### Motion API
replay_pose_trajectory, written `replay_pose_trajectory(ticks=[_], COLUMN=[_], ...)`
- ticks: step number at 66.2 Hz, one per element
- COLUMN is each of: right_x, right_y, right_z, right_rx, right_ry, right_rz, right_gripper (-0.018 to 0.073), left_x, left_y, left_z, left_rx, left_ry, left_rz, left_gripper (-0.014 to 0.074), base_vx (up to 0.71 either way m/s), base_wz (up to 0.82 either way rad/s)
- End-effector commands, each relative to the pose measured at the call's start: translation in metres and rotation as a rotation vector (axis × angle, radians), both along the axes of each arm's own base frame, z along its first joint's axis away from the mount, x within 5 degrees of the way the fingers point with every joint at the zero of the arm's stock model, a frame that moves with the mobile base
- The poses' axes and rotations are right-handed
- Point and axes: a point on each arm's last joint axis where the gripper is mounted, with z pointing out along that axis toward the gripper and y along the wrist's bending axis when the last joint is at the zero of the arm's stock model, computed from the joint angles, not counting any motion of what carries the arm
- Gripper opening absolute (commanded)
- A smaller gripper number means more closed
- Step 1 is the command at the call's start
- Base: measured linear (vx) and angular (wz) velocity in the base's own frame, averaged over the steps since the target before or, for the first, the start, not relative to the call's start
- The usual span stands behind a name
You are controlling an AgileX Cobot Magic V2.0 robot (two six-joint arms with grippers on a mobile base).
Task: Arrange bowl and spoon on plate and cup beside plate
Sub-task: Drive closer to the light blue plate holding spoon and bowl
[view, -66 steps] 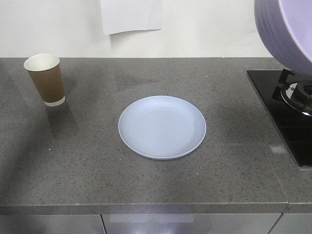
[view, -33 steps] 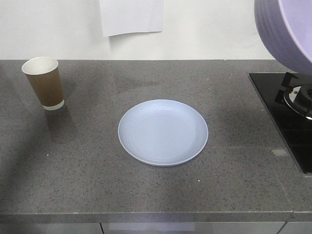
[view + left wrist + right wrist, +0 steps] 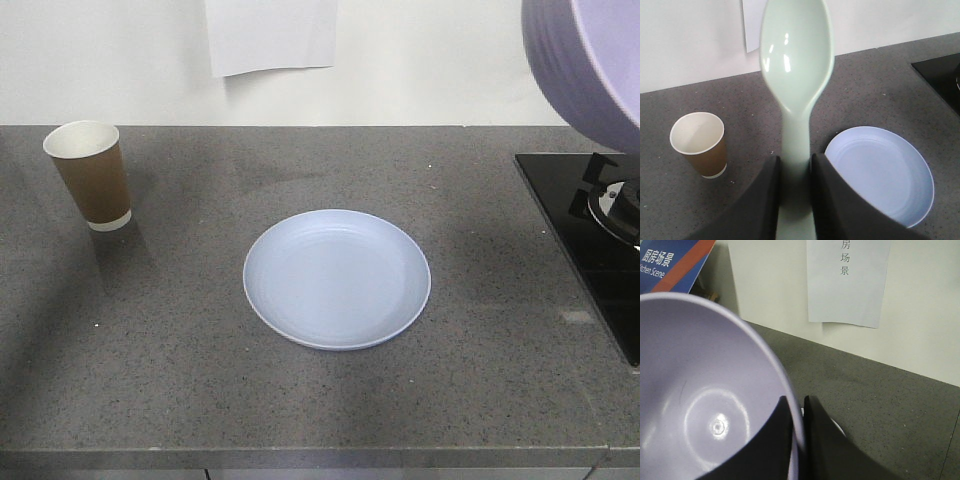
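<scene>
step: bowl to plate | right end effector point(image 3: 799, 412) pinched on bowl point(image 3: 705, 405) rim, raised far right | left end effector point(image 3: 795, 170) clamped on spoon point(image 3: 796, 60) handle | plate point(image 3: 337, 279) bare, middle of tabletop point(image 3: 200, 380); cup point(image 3: 92, 175) far left | next: lower bowl onto plate centre, release

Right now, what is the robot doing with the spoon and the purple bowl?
The robot is setting a little table. Its left gripper is shut on the spoon and holds it off the counter. Its right gripper pinches the rim of the bowl, which is up in the air too. The plate lies bare in the middle of the counter. The cup stands upright at the left of the front view, well apart from the plate, so nothing is in place yet.
</scene>
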Motion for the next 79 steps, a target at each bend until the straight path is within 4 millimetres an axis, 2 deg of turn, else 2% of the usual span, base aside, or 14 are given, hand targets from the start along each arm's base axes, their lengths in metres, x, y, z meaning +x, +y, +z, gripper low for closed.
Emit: replay_pose_trajectory(ticks=[1,79], right_x=[-0.0074,-0.0074], right_y=[0.0063,0.0063], right_z=[0.0107,0.0107], right_rx=[0.036,0.036], right_ry=[-0.048,-0.048], right_rz=[0.04,0.04], right_gripper=[-0.0005,-0.0005], left_x=[-0.0095,-0.0095], left_y=[-0.0004,-0.0004], left_z=[0.0154,0.0154], left_rx=[-0.041,-0.041], left_ry=[-0.096,-0.096], left_rz=[-0.003,-0.003], left_gripper=[-0.0006,-0.0006], base_vx=[0.02,0.02], base_wz=[0.01,0.01])
